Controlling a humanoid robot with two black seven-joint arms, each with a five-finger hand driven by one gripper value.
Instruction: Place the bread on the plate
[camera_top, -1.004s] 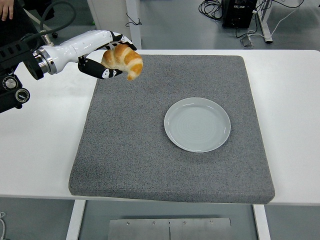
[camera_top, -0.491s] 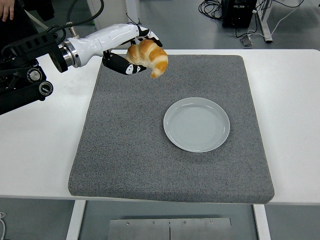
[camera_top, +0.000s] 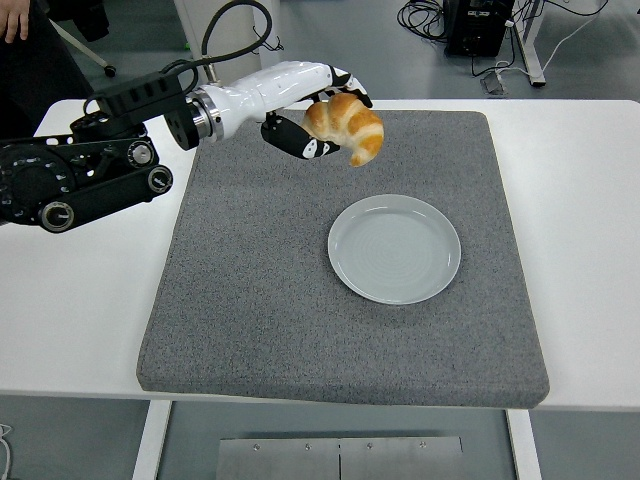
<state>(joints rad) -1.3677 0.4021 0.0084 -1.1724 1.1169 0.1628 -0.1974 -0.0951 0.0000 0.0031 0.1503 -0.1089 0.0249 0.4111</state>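
While the left arm reached in over the grey mat (camera_top: 300, 300), the left hand (camera_top: 312, 112) gripped the croissant (camera_top: 346, 124) in curled fingers. Croissant was airborne, up-left of the plate (camera_top: 394, 249), not touching it.

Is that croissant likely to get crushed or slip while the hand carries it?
The croissant looks puffy and flaky, so it is probably light and easily dented. The left hand wraps it from several sides, so slipping seems unlikely. Its curved shape might rock slightly on the plate.

White table (camera_top: 590, 200), grey floor (camera_top: 380, 50), black cables (camera_top: 420, 15), table legs (camera_top: 525, 40), a person's hand (camera_top: 14, 20)
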